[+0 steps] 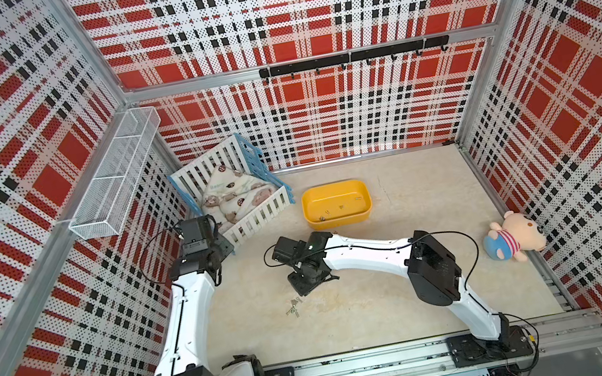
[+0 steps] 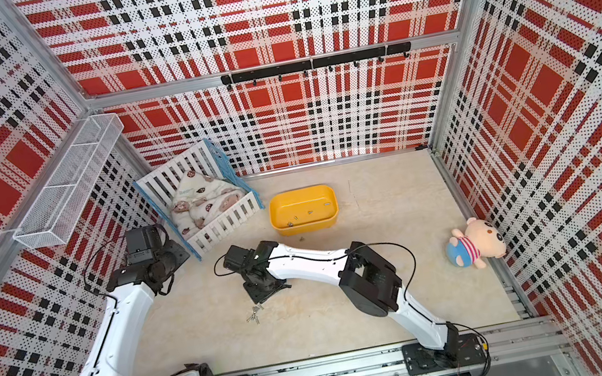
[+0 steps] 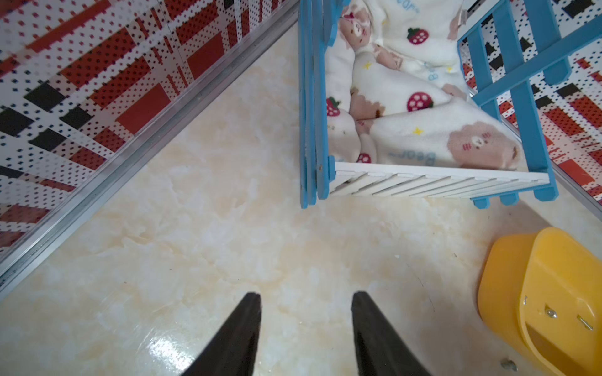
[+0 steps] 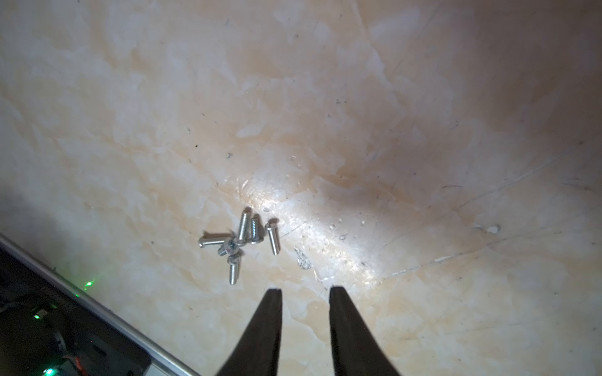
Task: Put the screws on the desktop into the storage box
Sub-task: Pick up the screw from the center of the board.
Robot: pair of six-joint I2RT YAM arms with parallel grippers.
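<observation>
I watched the desktop [image 1: 395, 306], a beige slab with cream veins and a glossy patch of glare. About six screws [image 1: 293, 308] lay on it in a small heap toward the near edge. In the right wrist view, several crossed and touched, and one sat just beside the rest. The yellow storage box [image 1: 340, 221] stood farther back, well apart from the heap, with one small grey bit [image 3: 508, 365] just outside its wall. The white-and-blue crib [image 1: 255, 222] sat in the far left corner, near the box. A plush pig [image 1: 515, 237] lay at the right edge.
</observation>
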